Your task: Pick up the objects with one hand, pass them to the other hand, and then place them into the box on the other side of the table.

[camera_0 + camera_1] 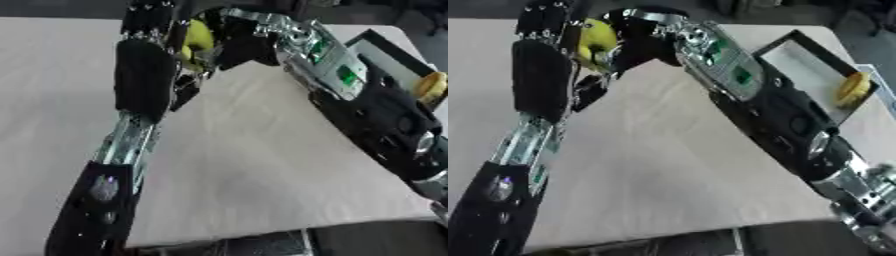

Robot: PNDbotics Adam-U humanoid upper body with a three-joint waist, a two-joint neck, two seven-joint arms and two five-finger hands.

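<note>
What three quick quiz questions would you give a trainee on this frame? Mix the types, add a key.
1. True or false: the yellow-green object lies on the table.
2. Multiple choice. What is already in the box at the table's right side? A) a yellow object B) a red cup C) nothing
3. Fill in: the left hand and the right hand meet at the ____ edge of the table.

Key
1. False: it is held up between the two hands, above the table. Which hand's fingers carry it cannot be told.
2. A: a yellow object sits against the box's right wall.
3. Far.
</note>
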